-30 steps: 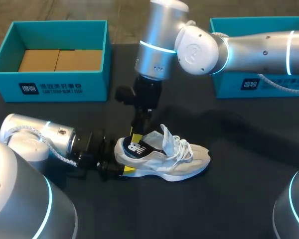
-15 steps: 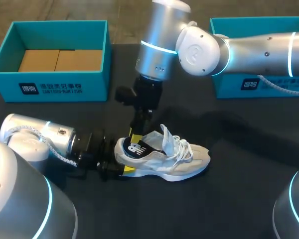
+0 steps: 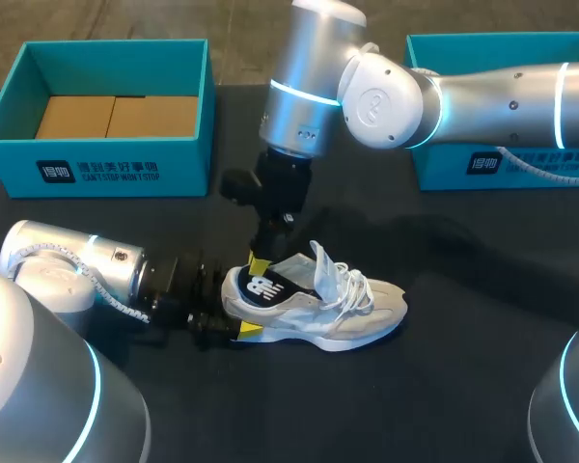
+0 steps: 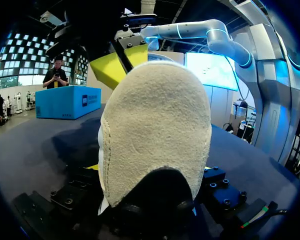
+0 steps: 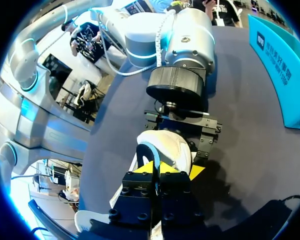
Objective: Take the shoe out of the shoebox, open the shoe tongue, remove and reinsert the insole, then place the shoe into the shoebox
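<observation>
Table [image 3: 482, 386], teal boxes [image 3: 106, 169] at back corners, shoe [image 3: 338, 313] out near middle.
Boxes: white print, dark labels. Shoe lies left–right, toe to right edge; L gripper [image 3: 243, 323] clamps heel; R gripper [image 3: 261, 262] narrow, pinching logo'd insole [image 3: 270, 287].

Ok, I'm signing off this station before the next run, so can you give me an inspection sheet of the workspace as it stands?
surface: dark table, shoe standing on it.
job's things: white shoe upright, outside both boxes, tongue lifted; teal shoebox at the left open, cardboard insert inside; second teal box at the right, partly behind the right arm; insole visible in the shoe's heel opening.
clutter: nothing seen.
grippers: left gripper shut on the shoe's heel; right gripper pointing down at the shoe's opening by the heel.
cables: coiled cable on the left arm; white cable under the right arm.
surroundings: people in the hall beyond the table.
</observation>
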Motion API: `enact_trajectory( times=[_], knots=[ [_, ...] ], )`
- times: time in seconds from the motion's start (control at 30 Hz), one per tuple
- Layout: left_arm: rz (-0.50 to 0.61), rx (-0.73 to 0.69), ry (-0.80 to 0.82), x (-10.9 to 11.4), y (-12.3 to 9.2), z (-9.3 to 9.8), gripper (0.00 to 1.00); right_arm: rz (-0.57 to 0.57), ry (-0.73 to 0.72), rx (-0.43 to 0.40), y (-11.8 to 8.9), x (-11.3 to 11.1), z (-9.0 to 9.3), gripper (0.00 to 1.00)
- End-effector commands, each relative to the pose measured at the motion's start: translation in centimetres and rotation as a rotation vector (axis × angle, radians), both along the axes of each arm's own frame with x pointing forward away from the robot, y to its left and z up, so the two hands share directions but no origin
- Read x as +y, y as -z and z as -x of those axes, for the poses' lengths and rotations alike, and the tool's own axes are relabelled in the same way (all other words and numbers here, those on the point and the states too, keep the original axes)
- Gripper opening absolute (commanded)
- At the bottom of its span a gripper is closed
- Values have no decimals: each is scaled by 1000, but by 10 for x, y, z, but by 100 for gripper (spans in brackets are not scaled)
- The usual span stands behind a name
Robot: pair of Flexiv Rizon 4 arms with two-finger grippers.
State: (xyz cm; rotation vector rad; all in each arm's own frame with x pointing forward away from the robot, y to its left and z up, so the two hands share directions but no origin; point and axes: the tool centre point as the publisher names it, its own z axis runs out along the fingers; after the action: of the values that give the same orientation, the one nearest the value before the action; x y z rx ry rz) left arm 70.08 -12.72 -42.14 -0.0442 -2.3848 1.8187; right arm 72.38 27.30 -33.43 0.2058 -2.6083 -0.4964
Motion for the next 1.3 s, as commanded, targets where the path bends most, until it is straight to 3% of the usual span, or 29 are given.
enact_trajectory(
  times=[0.03,0.47,1.27,1.3],
  knots=[
    [0,-1,-2,2,5,-1,0,-17,-5,-18,-5,-1,3,0],
    [0,-1,-2,2,5,-1,0,-139,-72,-78,-24,3,8,0],
    [0,-1,-2,2,5,-1,0,-222,-187,-82,-28,35,5,0],
    [0,-1,-2,2,5,-1,0,-226,-191,-82,-28,36,6,10]
  ],
)
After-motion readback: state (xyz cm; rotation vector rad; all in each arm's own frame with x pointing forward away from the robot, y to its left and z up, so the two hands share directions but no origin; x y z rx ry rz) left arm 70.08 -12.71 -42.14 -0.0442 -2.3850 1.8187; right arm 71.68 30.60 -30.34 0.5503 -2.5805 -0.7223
